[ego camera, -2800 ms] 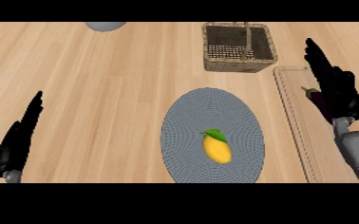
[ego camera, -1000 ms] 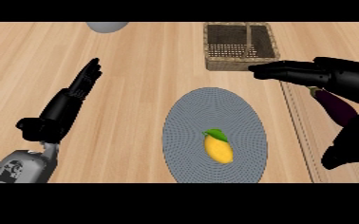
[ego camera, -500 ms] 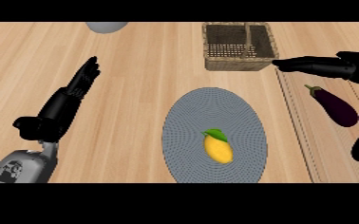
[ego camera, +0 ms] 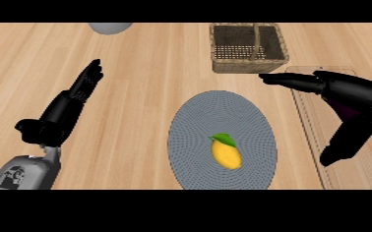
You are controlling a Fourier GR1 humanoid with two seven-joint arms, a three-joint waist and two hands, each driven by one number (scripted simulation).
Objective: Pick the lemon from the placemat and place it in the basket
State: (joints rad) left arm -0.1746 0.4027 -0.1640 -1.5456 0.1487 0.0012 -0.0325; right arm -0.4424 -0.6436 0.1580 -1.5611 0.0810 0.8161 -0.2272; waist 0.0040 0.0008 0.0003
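The reach is in hand: the lemon [ego camera: 227, 155] lies untouched on the placemat [ego camera: 218, 110]. The right hand [ego camera: 340, 89] hovers right of the mat, fingers straight and pointing left, thumb spread, apparently downward. Next it must come over the lemon and close. The left hand [ego camera: 64, 109] rests open at the left.

You get a single view, from the robot's head, looking steeply down onto the desk [ego camera: 149, 73] (the left forearm [ego camera: 26, 173] enters at the lower edge). It sits close: placemat [ego camera: 218, 112] low centre, basket [ego camera: 243, 67] near the top.
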